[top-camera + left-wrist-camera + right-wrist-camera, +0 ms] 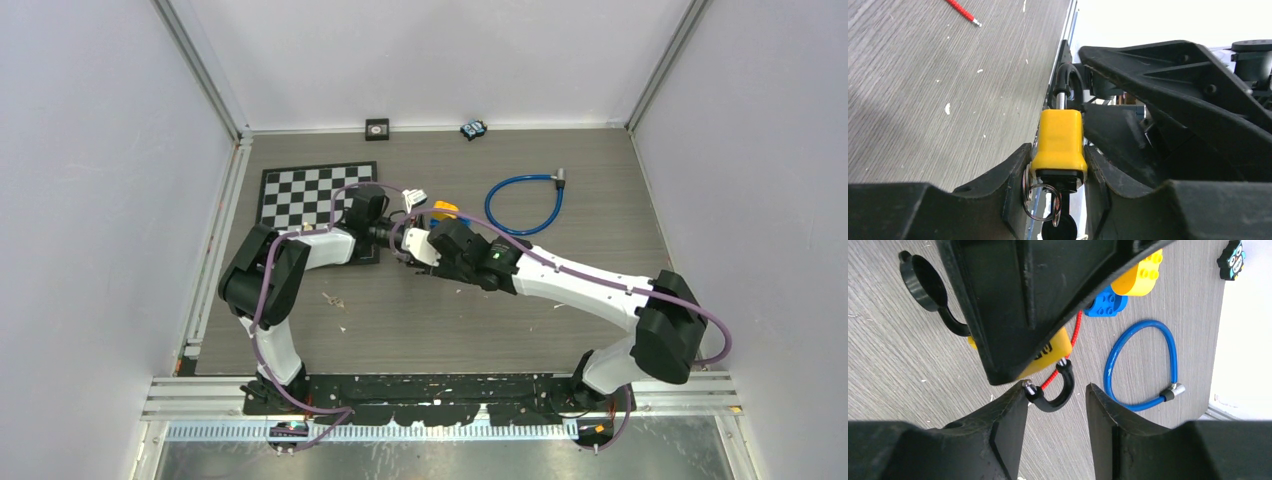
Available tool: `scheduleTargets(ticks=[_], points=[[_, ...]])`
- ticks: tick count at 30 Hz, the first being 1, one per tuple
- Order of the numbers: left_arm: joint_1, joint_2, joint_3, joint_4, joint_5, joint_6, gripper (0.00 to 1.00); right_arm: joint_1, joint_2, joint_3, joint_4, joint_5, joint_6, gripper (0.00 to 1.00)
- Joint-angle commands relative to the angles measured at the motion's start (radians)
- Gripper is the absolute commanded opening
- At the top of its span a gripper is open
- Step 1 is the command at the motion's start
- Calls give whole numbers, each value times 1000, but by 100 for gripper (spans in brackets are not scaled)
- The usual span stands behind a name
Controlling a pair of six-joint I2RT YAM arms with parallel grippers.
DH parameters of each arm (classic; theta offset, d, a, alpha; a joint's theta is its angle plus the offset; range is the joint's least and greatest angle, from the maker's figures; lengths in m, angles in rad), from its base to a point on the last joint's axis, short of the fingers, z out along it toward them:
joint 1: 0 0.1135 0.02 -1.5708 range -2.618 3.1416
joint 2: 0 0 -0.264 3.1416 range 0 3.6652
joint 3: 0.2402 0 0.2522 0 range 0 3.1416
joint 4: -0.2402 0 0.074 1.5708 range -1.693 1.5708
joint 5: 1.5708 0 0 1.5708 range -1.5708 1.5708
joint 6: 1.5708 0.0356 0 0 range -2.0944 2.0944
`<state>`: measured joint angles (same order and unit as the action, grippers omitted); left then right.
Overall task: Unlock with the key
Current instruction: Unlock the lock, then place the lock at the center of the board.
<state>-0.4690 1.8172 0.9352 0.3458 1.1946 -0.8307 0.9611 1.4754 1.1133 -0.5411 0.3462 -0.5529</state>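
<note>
Grey wood-grain tabletop (450, 340) with some random stuff on it. Black-and-white checkerboard (300, 190) lies flat toward the far left corner. A blue cable loop (1107, 367) with a metal end sits toward the far right. Yellow brick (1140, 280) and blue brick (1105, 304) are touching, near the middle. Along the far edge there's a little black square thing (377, 127) and a small blue-and-black figure (473, 129). Thin red cord (1076, 335) too.

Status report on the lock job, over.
Left gripper shut on yellow padlock, key in its base. Right gripper open, jaws straddling the black shackle. No obstruction seen.
</note>
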Motion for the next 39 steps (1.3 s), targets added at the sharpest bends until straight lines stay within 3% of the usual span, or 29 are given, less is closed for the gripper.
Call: scheduleTargets(ticks=[1, 9, 15, 22, 31, 39], points=[[-2, -12, 44, -83, 60, 90, 0, -2, -70, 18, 20, 8, -16, 47], [-6, -7, 75, -212, 62, 210, 0, -2, -80, 34, -13, -22, -22, 39], [-28, -28, 133, -536, 30, 506, 0, -16, -65, 55, -14, -29, -15, 38], [-31, -32, 177, -789, -57, 791, 0, -78, -24, 115, -40, -122, 44, 42], [-30, 17, 213, -877, -160, 878, 0, -214, -47, 100, -69, -327, 142, 55], [-31, 156, 333, -945, -269, 859, 16, -384, -74, 41, -55, -411, 184, 57]])
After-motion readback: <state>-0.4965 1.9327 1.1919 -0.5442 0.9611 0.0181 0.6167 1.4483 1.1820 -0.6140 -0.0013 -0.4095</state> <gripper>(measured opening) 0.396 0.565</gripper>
